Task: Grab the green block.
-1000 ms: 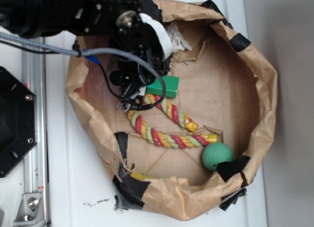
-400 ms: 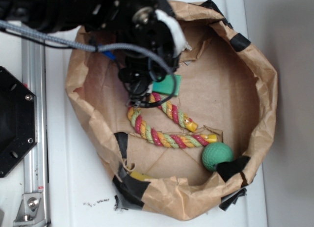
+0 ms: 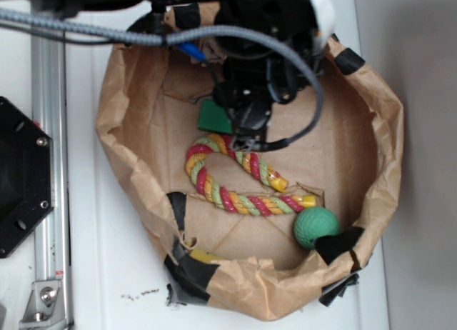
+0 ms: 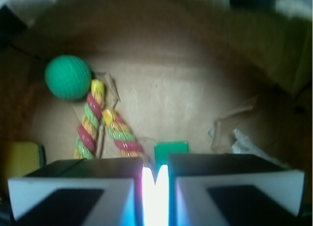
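The green block lies flat on the floor of the brown paper basin, its right part hidden under my arm. In the wrist view the green block shows just beyond my fingertips, slightly right of the slit between them. My gripper hangs over the block's right side, above the rope's upper end. The gripper is shut, with only a thin bright slit between its fingers and nothing held in it.
A red, yellow and green rope toy curls across the basin's middle. A round dimpled green ball rests at the lower right wall. Black tape patches mark the rim. A metal rail runs along the left.
My arm has swung right and toward the top of the exterior view. The block's visible part now sits left of the gripper instead of right of it.
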`<state>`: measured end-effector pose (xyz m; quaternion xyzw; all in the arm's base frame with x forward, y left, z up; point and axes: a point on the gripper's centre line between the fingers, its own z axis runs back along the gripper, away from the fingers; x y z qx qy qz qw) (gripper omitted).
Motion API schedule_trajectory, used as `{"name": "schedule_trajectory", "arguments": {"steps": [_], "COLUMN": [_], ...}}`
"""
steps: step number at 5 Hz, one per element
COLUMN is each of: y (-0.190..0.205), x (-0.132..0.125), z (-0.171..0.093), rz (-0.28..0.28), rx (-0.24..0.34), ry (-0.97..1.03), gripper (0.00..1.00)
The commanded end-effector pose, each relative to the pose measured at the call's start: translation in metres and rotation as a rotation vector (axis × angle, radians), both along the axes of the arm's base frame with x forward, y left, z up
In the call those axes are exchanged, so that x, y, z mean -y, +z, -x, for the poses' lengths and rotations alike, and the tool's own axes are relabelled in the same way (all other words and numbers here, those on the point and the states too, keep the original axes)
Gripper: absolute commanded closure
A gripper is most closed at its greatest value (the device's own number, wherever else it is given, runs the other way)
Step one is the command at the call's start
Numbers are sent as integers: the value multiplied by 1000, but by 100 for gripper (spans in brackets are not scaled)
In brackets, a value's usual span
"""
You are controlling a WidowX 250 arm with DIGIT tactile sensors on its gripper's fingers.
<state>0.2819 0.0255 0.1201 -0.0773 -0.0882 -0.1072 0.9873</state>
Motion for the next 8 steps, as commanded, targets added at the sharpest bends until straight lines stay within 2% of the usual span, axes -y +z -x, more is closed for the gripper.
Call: {"name": "schedule_trajectory", "arguments": {"steps": [1, 2, 3, 4, 6, 7, 8], "y": [5, -19, -32, -34, -48, -54, -51], "x": [6, -7, -13, -14, -12, -20, -24], "z": [6, 19, 32, 36, 37, 36, 25], "rz": [-55, -22, -36, -40, -79, -84, -61], "rx": [16, -16, -47, -39, -55, -55, -47], "ry": [-34, -57, -78, -90, -149, -145, 75], "gripper": [0, 0, 0, 0, 0, 0, 0]}}
